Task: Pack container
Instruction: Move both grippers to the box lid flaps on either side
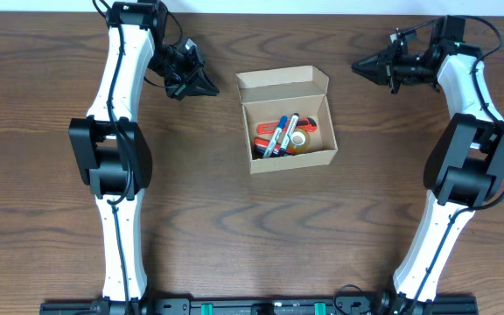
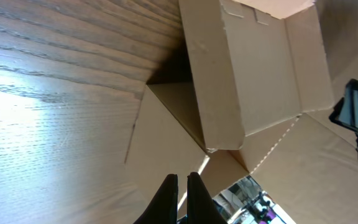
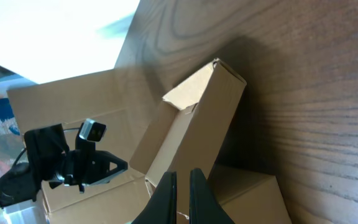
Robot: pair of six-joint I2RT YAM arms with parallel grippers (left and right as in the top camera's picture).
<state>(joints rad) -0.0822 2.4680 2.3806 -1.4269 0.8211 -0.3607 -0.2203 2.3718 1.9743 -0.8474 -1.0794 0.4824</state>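
Observation:
The tan cardboard container [image 1: 290, 160] stands open at the table's middle, its flap lid [image 1: 283, 82] raised at the back. Inside lie two markers [image 1: 278, 136], one blue and one black, red box cutters, and a roll of tape [image 1: 301, 140]. My left gripper [image 1: 208, 87] is shut and empty, hovering left of the lid and apart from it. In the left wrist view the fingers [image 2: 182, 182] point at the container's side [image 2: 241, 74]. My right gripper [image 1: 360, 65] is shut and empty, right of the lid and apart from it. The right wrist view shows the fingers [image 3: 182, 175] facing the container [image 3: 191, 130].
The brown wooden table [image 1: 234, 236] spreads all round the container. The left arm [image 3: 73, 165] shows across the container in the right wrist view. The table's back edge [image 1: 261, 16] runs just behind both grippers.

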